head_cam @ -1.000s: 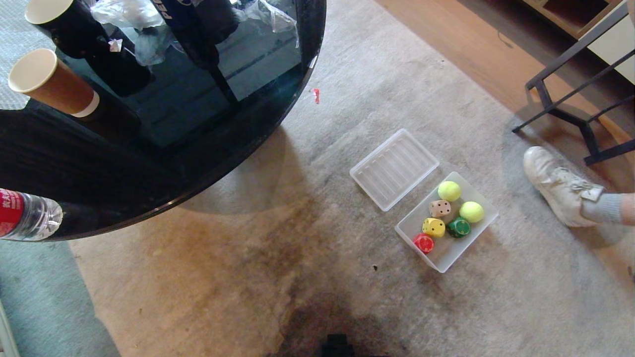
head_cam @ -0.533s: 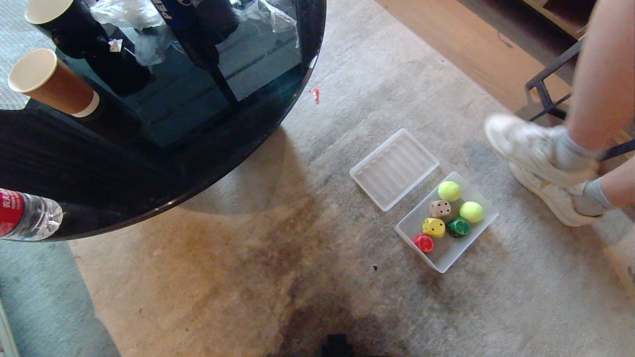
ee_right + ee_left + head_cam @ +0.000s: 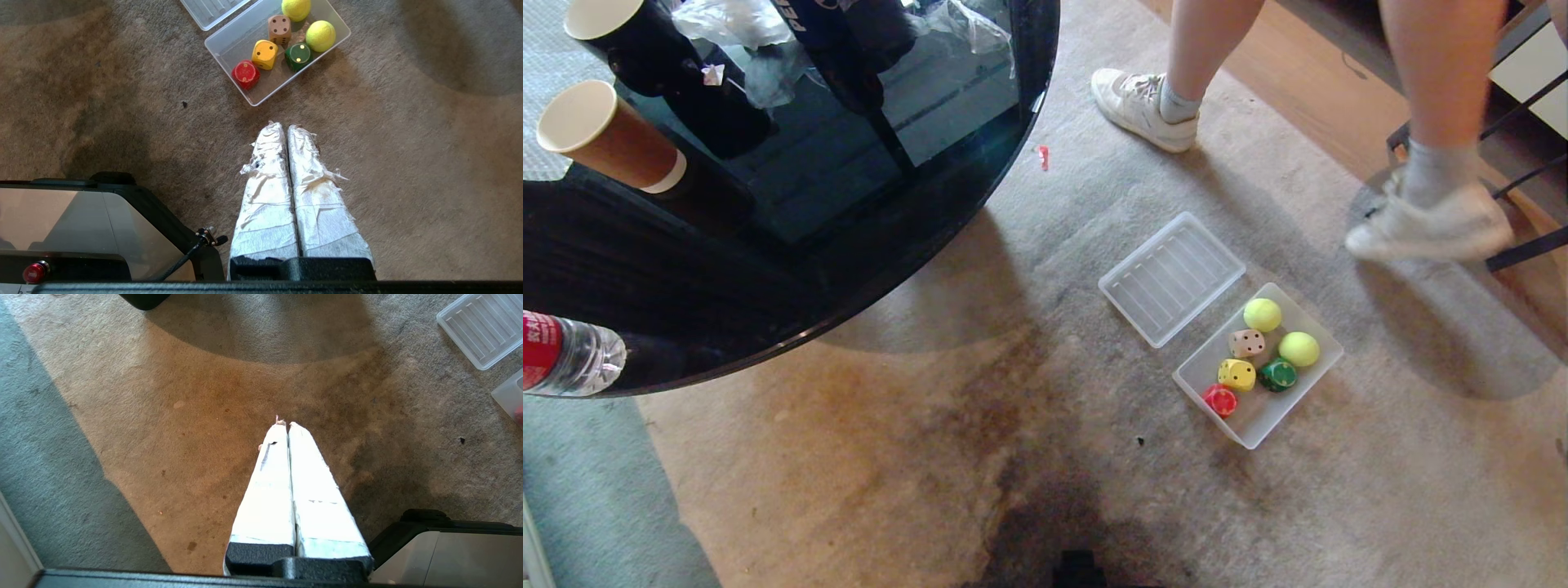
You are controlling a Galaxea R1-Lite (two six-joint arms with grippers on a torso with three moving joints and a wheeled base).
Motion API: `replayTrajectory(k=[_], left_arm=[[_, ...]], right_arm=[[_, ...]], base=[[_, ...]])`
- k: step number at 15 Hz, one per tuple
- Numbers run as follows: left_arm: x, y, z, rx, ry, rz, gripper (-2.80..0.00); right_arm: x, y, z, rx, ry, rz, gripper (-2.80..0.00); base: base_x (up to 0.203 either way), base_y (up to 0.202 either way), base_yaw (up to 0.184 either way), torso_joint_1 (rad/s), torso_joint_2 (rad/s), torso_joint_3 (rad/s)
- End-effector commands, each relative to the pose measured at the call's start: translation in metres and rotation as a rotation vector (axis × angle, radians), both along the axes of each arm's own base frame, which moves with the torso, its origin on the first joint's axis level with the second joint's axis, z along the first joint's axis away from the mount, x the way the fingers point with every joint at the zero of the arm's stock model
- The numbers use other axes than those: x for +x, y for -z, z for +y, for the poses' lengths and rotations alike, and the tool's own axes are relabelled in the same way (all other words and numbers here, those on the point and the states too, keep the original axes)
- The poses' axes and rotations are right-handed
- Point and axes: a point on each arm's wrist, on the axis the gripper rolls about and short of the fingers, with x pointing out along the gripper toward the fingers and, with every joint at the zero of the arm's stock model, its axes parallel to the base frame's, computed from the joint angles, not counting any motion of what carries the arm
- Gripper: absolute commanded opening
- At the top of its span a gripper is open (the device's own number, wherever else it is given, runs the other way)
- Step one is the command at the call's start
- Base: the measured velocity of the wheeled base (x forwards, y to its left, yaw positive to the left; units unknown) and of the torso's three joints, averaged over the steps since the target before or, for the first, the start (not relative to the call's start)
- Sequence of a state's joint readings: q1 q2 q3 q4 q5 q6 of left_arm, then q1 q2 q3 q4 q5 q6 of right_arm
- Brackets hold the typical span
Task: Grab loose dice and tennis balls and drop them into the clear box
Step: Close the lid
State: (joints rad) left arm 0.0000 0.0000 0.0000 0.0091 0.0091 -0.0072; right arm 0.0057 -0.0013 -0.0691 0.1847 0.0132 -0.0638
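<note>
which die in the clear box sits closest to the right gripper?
The red die, at the box's near corner. The yellow die, dark green die and beige die all lie farther from the right gripper.

Frosted clear box [image 3: 1305, 385] holds two yellow-green tennis balls [image 3: 1263, 314], and red [image 3: 1220, 400], yellow [image 3: 1236, 375], beige [image 3: 1247, 343] and dark green dice [image 3: 1278, 374]; ribbed translucent lid [image 3: 1171, 278] at 10 o'clock; grey-brown stained carpet [image 3: 915, 441].

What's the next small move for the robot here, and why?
Probably none: hold still. All four dice and both tennis balls already sit in the clear box, both grippers are shut and empty, and a person's feet are stepping close by.
</note>
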Motion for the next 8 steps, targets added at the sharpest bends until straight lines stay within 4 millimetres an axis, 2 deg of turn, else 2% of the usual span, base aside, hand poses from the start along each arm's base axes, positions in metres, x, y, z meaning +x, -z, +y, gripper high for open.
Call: replayTrajectory(k=[1, 8], left_arm=[[0.0000, 0.0000, 0.0000, 0.000, 0.000, 0.000, -2.80], [0.0000, -0.0002, 0.0000, 0.007, 0.000, -0.001, -2.80]], right_arm=[[0.0001, 0.0001, 0.0000, -0.001, -0.001, 0.002, -2.80], [0.0001, 0.0001, 0.0000, -0.001, 0.000, 0.002, -2.80]], base=[[0.000, 0.000, 0.000, 0.000, 0.00, 0.000], [0.000, 0.000, 0.000, 0.000, 0.00, 0.000]])
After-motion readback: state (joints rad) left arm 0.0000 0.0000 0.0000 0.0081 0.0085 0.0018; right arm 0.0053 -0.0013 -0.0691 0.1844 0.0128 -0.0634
